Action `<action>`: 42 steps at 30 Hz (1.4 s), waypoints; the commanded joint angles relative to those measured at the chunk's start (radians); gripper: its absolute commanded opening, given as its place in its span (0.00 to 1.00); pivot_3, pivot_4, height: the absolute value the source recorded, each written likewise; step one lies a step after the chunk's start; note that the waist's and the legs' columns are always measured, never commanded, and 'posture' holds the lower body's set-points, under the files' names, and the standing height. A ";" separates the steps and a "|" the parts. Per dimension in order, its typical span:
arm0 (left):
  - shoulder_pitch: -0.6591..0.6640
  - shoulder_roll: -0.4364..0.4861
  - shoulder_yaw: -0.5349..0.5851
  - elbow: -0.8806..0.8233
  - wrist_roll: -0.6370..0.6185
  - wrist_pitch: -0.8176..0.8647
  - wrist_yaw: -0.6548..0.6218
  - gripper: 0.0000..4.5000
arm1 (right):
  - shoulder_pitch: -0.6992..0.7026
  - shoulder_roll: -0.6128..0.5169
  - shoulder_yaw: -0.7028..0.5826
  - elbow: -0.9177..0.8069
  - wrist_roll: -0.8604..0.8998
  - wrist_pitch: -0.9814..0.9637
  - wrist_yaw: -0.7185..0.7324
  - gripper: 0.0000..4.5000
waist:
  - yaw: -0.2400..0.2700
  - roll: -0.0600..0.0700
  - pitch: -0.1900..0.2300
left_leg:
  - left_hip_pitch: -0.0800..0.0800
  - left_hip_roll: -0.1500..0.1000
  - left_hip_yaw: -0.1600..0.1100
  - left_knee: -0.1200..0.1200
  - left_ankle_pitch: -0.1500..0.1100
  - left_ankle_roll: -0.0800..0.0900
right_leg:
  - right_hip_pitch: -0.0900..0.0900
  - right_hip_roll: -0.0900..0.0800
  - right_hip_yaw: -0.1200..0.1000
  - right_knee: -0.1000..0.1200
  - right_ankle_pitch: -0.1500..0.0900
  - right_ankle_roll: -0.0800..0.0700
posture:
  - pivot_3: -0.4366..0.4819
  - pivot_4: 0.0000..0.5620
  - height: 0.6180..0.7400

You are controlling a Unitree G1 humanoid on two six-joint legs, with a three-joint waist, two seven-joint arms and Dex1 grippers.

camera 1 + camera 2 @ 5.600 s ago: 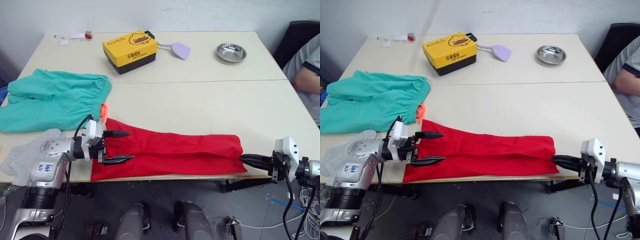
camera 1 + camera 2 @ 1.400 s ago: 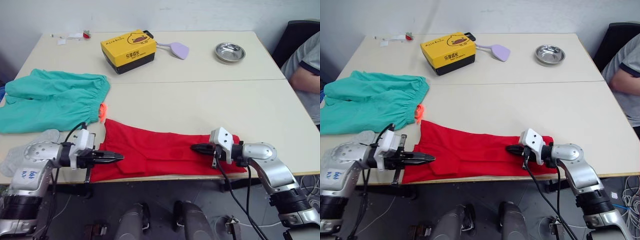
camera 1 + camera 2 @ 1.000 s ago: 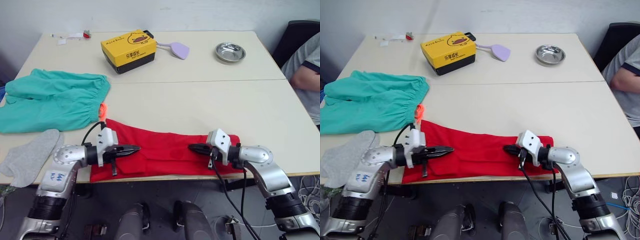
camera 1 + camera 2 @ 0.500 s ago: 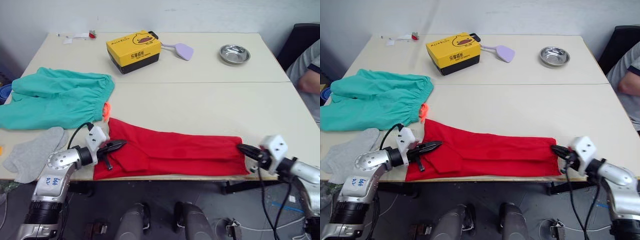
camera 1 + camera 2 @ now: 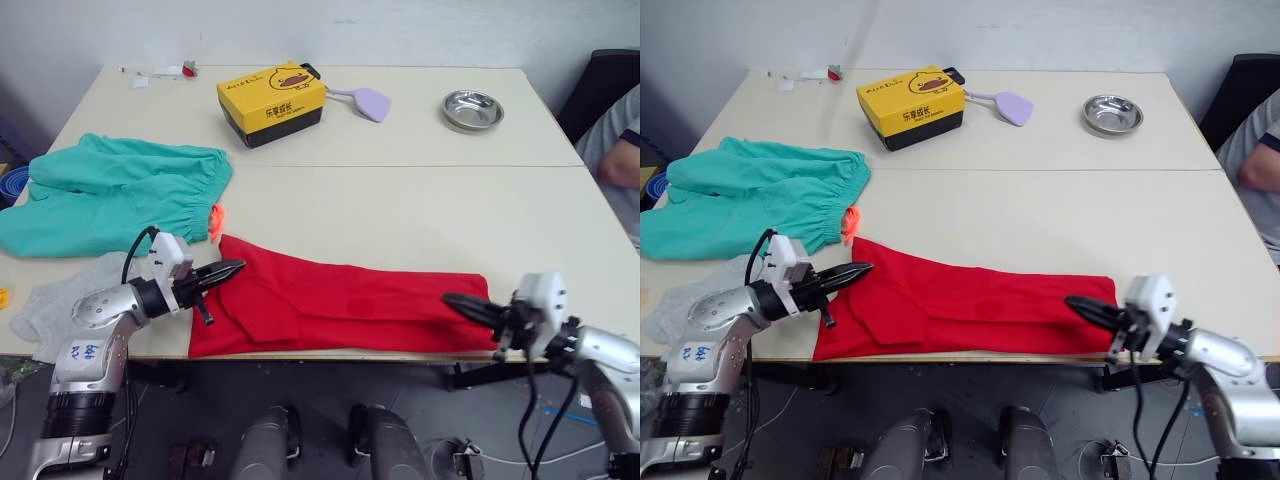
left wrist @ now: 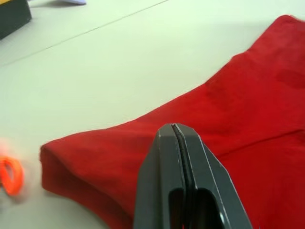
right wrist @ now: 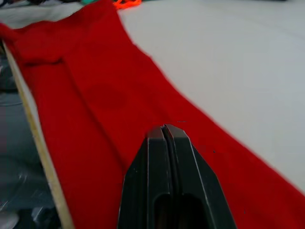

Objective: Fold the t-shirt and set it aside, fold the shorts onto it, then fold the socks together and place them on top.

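Observation:
The red t-shirt (image 5: 345, 305) lies as a long folded strip along the table's near edge. My left gripper (image 5: 236, 268) is shut, its tip just over the shirt's left end, with no cloth between the fingers in the left wrist view (image 6: 174, 127). My right gripper (image 5: 452, 299) is also shut and empty, pointing left over the shirt's right end (image 7: 163, 127). The teal shorts (image 5: 120, 195) lie flat at the left, orange drawstring (image 5: 216, 218) toward the shirt. The grey socks (image 5: 55, 300) lie at the near left edge, partly behind my left arm.
A yellow box (image 5: 272, 100), a purple spatula (image 5: 368, 100) and a metal bowl (image 5: 472, 108) stand along the table's far side. A person's arm (image 5: 620, 150) and a black chair (image 5: 600, 80) are at the right. Bare tabletop (image 5: 400, 210) spans the middle.
The left gripper closed; the right one stayed shut. The left gripper stayed near the shirt's left end. The right gripper swung out to the shirt's right end, then edged back left over it.

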 commanded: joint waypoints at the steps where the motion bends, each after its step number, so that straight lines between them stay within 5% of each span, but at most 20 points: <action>1: -0.035 -0.007 -0.033 0.055 0.058 -0.023 0.039 0.00 | 0.026 0.004 -0.007 0.017 -0.083 -0.009 -0.082 0.00 | -0.001 0.000 0.000 | 0.000 0.000 0.000 0.000 0.000 0.000 | 0.000 0.000 0.000 0.000 0.000 0.000 | 0.48 0.27 1.00; 9: -0.035 0.015 -0.036 0.135 0.118 -0.057 0.077 0.00 | 0.115 -0.031 -0.149 0.131 -0.097 -0.077 -0.069 0.00 | -0.003 0.000 0.000 | 0.000 0.000 0.000 0.000 0.000 0.000 | 0.000 0.001 -0.001 0.000 0.000 0.000 | 0.48 0.27 1.00; 17: 0.000 0.048 0.067 0.070 -0.030 -0.056 -0.046 0.00 | 0.027 -0.043 -0.298 0.153 0.159 -0.021 0.054 0.00 | -0.014 0.000 0.000 | 0.002 0.002 0.001 -0.002 -0.002 0.003 | 0.001 0.002 0.000 0.000 0.000 -0.001 | 0.48 0.27 1.00; 23: -0.030 0.052 0.074 0.047 -0.098 -0.041 -0.123 0.00 | -0.134 -0.033 -0.156 0.055 0.162 0.132 -0.009 0.00 | -0.011 0.000 0.000 | 0.003 0.002 0.000 -0.002 -0.002 0.002 | 0.001 0.001 0.000 0.000 -0.001 -0.001 | 0.48 0.27 1.00; 29: -0.095 0.010 -0.030 0.146 0.055 -0.078 -0.012 0.00 | -0.247 0.051 0.084 0.122 -0.006 0.173 -0.106 0.00 | -0.003 0.000 0.000 | 0.000 0.000 0.000 -0.001 0.000 -0.003 | -0.001 0.000 0.000 0.000 -0.001 -0.001 | 0.48 0.27 1.00; 37: -0.093 0.008 0.001 0.195 0.032 -0.054 -0.007 0.00 | -0.195 0.026 -0.011 0.253 -0.045 0.046 -0.074 0.00 | -0.006 0.000 0.000 | -0.007 0.000 0.001 0.001 0.000 0.000 | -0.005 0.001 -0.002 0.000 0.000 0.000 | 0.48 0.27 1.00; 42: -0.044 0.037 0.099 0.048 -0.153 0.029 -0.120 0.26 | -0.124 -0.041 -0.155 0.199 0.129 0.047 0.128 0.08 | -0.006 0.000 0.000 | -0.006 0.001 0.000 0.002 0.001 0.000 | -0.004 0.002 -0.002 0.001 0.000 0.001 | 0.48 0.27 1.00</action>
